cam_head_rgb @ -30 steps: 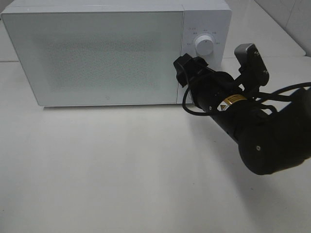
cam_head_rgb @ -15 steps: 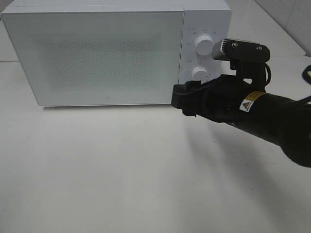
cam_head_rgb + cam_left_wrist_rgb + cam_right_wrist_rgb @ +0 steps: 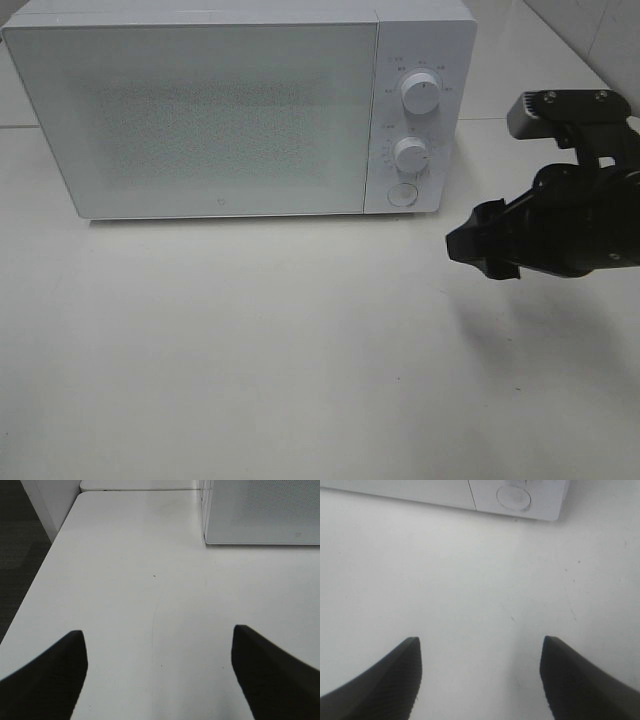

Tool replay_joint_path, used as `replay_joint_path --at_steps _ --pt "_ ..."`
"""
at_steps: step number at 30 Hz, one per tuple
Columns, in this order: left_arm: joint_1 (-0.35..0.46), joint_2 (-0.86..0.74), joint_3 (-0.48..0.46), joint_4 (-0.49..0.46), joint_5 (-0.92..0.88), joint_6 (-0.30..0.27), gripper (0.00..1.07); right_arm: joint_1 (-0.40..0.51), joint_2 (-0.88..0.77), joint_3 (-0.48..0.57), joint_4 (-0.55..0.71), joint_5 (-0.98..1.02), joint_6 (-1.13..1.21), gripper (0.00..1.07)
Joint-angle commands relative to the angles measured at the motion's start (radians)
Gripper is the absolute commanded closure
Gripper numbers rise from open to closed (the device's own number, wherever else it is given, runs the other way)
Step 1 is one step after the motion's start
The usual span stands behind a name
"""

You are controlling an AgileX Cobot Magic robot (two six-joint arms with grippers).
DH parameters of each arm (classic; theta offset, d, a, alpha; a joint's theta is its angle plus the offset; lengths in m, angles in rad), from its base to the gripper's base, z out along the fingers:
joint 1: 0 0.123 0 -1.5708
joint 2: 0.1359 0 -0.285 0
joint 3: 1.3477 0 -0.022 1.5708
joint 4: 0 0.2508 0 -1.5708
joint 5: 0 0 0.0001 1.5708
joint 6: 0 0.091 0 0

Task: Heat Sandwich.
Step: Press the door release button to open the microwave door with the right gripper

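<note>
The sandwich and its pink plate are out of view. The white microwave (image 3: 200, 110) stands at the back of the table with its door shut. My right gripper (image 3: 472, 245) hangs open and empty over the table, to the right of and in front of the microwave's control panel. The right wrist view shows its spread fingers (image 3: 480, 647) above bare table, with the microwave's round button (image 3: 513, 496) ahead. My left gripper (image 3: 157, 635) is open and empty above the table. A corner of the microwave (image 3: 260, 510) lies ahead of it. The left gripper does not show in the exterior view.
The control panel has an upper knob (image 3: 421, 93), a lower knob (image 3: 410, 155) and a round button (image 3: 402, 194). The white table (image 3: 250, 340) spreads in front of the microwave. The left wrist view shows the table's edge and dark floor (image 3: 20, 555).
My right arm has pulled back from in front of the microwave's control panel toward the right. Both knobs and the button are now uncovered. The microwave has not moved.
</note>
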Motion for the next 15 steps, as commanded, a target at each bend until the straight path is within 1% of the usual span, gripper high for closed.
replay_joint_path --at_steps 1,3,4,5,6,8,9,10,11,13,14,15 --pt "0.0 -0.004 -0.005 -0.001 -0.006 0.002 0.33 -0.085 -0.028 -0.046 -0.123 0.191 -0.008 0.4" --pt "0.0 -0.004 -0.005 -0.001 -0.006 0.002 0.33 -0.122 -0.032 -0.073 -0.209 0.283 0.036 0.4" --pt "0.0 -0.004 -0.005 -0.001 -0.006 0.002 0.33 -0.147 -0.032 -0.108 -0.31 0.379 0.123 0.4" --pt "0.0 -0.004 -0.005 -0.001 -0.006 0.002 0.33 -0.147 -0.032 -0.108 -0.31 0.379 0.123 0.4" --pt "0.0 -0.004 -0.005 -0.001 -0.006 0.002 0.33 -0.154 -0.032 -0.124 -0.354 0.422 0.169 0.4" --pt "0.0 -0.004 -0.005 -0.001 -0.006 0.002 0.33 -0.165 -0.032 -0.152 -0.464 0.503 0.25 0.4" --pt "0.0 -0.004 -0.005 -0.001 -0.006 0.002 0.33 -0.181 -0.034 -0.178 -0.56 0.593 0.324 0.4" --pt "0.0 -0.004 -0.005 -0.001 -0.006 0.002 0.33 -0.192 -0.039 -0.19 -0.6 0.641 0.362 0.4" --pt "0.0 -0.004 -0.005 -0.001 -0.006 0.002 0.33 -0.192 -0.039 -0.19 -0.6 0.641 0.362 0.4" --pt "0.0 -0.004 -0.005 -0.001 -0.006 0.002 0.33 -0.215 -0.057 -0.199 -0.635 0.71 0.417 0.4" --pt "0.0 -0.004 -0.005 -0.001 -0.006 0.002 0.33 -0.248 -0.093 -0.199 -0.633 0.752 0.438 0.4" --pt "0.0 -0.004 -0.005 -0.001 -0.006 0.002 0.33 -0.248 -0.093 -0.199 -0.633 0.752 0.438 0.4"
